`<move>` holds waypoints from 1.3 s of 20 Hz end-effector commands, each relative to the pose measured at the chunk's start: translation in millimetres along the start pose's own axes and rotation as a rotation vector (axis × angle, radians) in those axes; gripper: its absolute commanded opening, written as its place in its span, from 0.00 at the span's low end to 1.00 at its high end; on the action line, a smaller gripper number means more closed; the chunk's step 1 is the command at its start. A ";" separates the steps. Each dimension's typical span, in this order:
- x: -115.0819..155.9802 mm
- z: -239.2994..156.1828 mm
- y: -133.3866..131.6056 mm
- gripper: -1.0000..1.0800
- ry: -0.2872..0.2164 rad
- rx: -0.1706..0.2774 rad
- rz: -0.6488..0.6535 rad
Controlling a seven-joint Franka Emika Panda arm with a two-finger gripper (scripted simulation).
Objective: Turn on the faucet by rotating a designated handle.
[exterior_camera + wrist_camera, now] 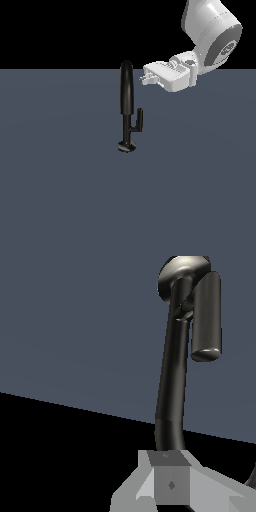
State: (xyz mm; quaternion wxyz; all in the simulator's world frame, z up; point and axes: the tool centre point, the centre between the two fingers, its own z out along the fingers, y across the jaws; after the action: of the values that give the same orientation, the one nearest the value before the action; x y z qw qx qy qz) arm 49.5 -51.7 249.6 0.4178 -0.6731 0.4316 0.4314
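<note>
The white gripper hangs level beside the top of the faucet, on the exterior view's right and well above the handle, most likely staged to drop onto that lever; neither view shows whether its fingers are spread or pressed together. The faucet stands on the flat slate-grey floor, glossy black, with a tall narrow arched spout, thin stem and small round base disc. The handle is a short smooth round-ended rod branching from the stem, untouched.

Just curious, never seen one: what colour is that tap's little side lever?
Glossy black, like the faucet; the handle shows best in the wrist view.
</note>
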 end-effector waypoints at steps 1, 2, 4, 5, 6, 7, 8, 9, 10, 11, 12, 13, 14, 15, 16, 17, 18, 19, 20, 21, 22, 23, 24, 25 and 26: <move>22.8 4.7 -0.9 0.00 -0.058 0.051 0.057; 31.2 6.9 -0.9 0.00 -0.079 0.070 0.078; 47.0 11.7 -0.4 0.00 -0.118 0.105 0.118; 54.3 14.1 0.0 0.00 -0.137 0.122 0.136; 61.1 16.6 0.5 0.00 -0.154 0.137 0.154; 67.4 19.1 1.0 0.00 -0.170 0.152 0.170; 73.2 21.6 1.5 0.00 -0.185 0.166 0.185; 78.5 23.9 2.0 0.00 -0.199 0.178 0.199; 83.2 26.2 2.5 0.00 -0.211 0.189 0.212; 87.4 28.2 3.0 0.00 -0.222 0.199 0.223; 91.1 30.2 3.5 0.00 -0.232 0.208 0.233; 94.2 31.9 3.9 0.00 -0.241 0.215 0.241; 96.8 33.4 4.2 0.00 -0.248 0.222 0.248; 98.9 34.7 4.5 0.00 -0.254 0.227 0.254; 100.6 35.7 4.7 0.00 -0.258 0.231 0.258; 101.7 36.4 4.9 0.00 -0.261 0.234 0.262; 102.4 36.9 5.0 0.00 -0.263 0.235 0.263; 102.7 37.0 5.0 0.00 -0.264 0.236 0.264; 102.7 37.0 5.0 0.00 -0.264 0.236 0.264; 102.7 37.0 5.0 0.00 -0.264 0.236 0.264; 102.7 37.0 5.0 0.00 -0.264 0.236 0.264; 102.6 37.1 5.2 0.00 -0.263 0.235 0.264; 101.3 37.4 7.2 0.00 -0.263 0.235 0.264; 99.9 37.7 9.2 0.00 -0.263 0.235 0.264; 98.5 38.0 11.2 0.00 -0.263 0.235 0.264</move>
State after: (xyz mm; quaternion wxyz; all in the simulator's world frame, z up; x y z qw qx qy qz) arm 58.5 -40.9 142.9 0.4859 -0.4953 0.5049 0.5134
